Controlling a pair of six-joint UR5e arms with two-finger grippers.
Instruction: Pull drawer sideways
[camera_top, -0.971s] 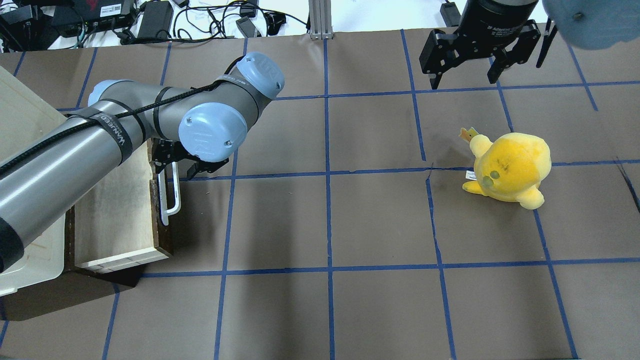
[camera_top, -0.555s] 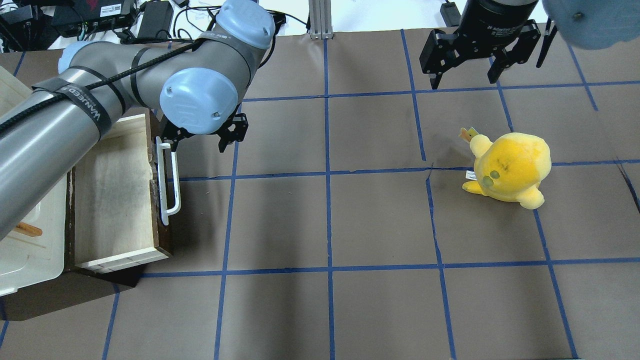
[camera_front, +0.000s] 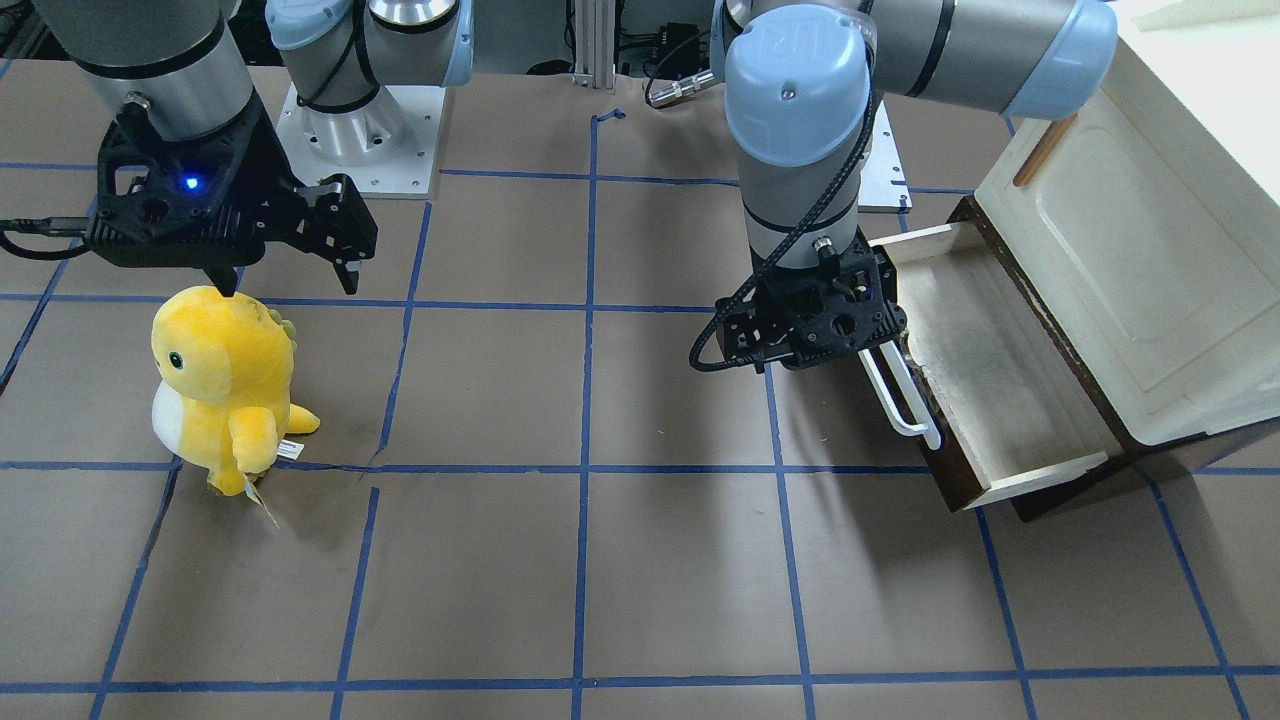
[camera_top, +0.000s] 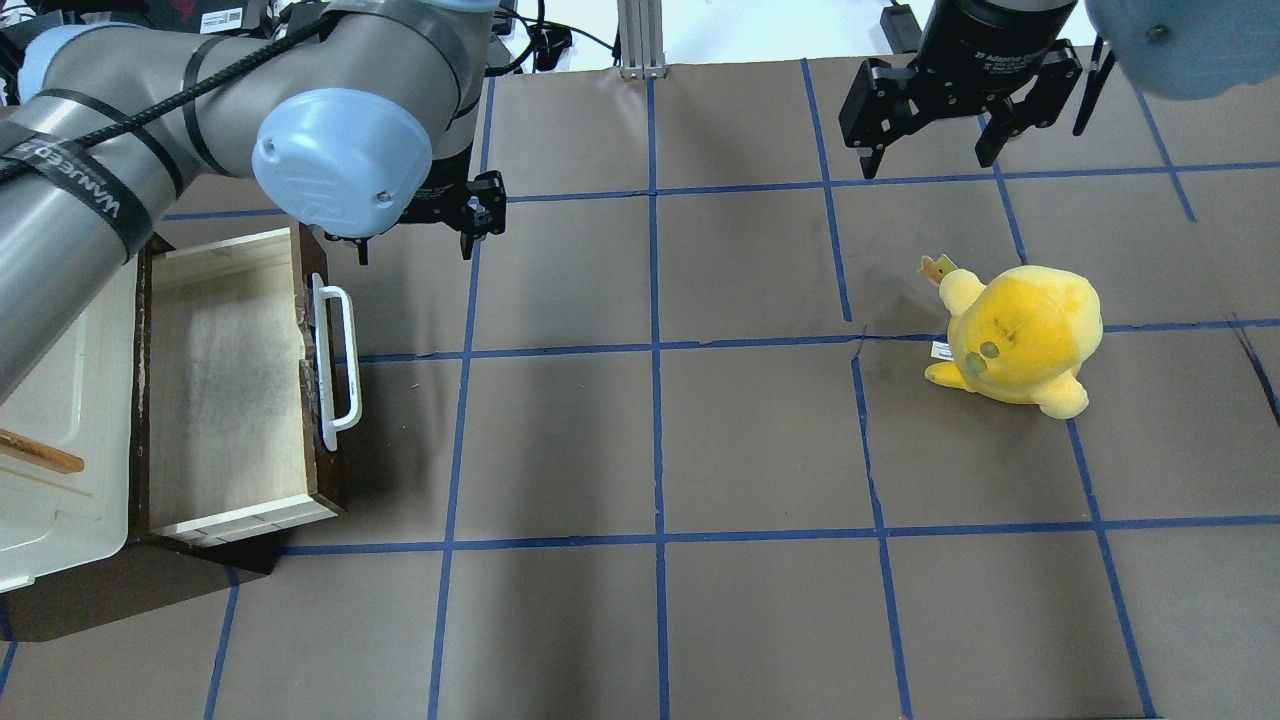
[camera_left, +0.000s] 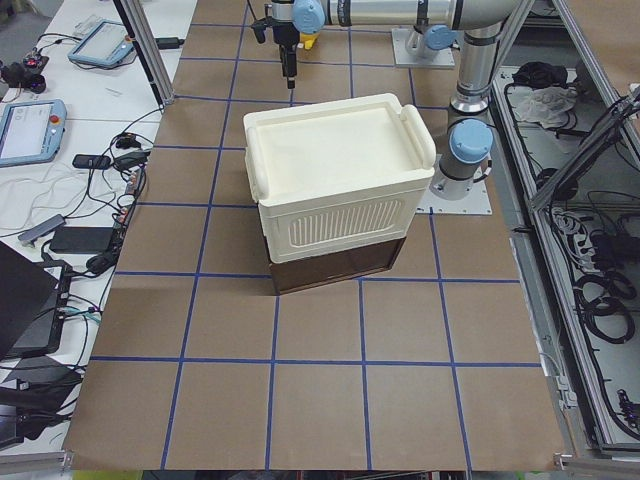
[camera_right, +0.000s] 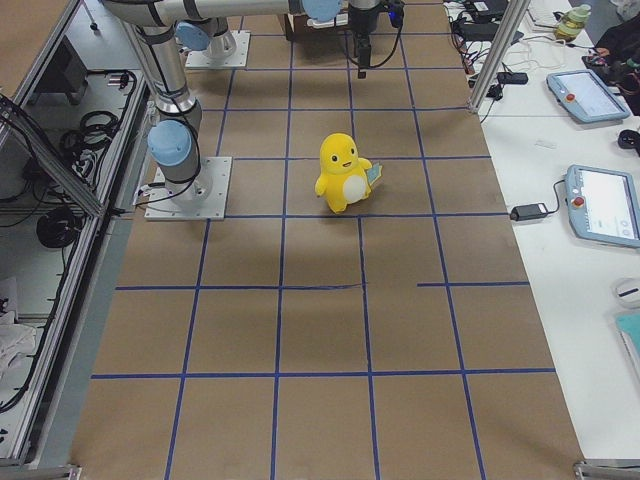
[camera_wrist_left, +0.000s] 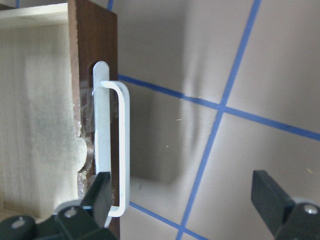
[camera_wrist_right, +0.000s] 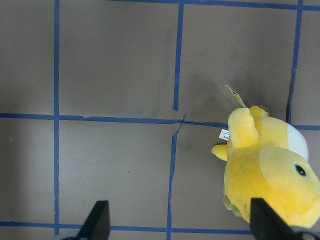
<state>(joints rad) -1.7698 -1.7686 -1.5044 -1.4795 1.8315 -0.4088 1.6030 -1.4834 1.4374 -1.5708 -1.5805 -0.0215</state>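
Since a second earlier we saw the left gripper (camera_wrist_left: 182, 189) come off the white bar handle (camera_top: 338, 365) and drift toward the far side of the table (camera_top: 650, 450), while the drawer (camera_top: 225, 380) stayed put. Nearest to us in the overhead view, that drawer sat pulled well out of the cream cabinet (camera_top: 60, 500) at the table's left end, dark front facing the middle, pale inside showing. Just past the handle's far end hung the left gripper, its fingers (camera_wrist_left: 100, 192) spread wide and gripping nothing. From the wrist camera one finger lined up with the handle's end, but we couldn't tell if it touched. Over on the right half, the yellow plush (camera_top: 1020, 335) stood well apart from the drawer. Farthest back, the right gripper (camera_top: 925, 160) hovered above the table beyond the plush, fingers (camera_wrist_right: 97, 222) wide apart too, holding nothing.
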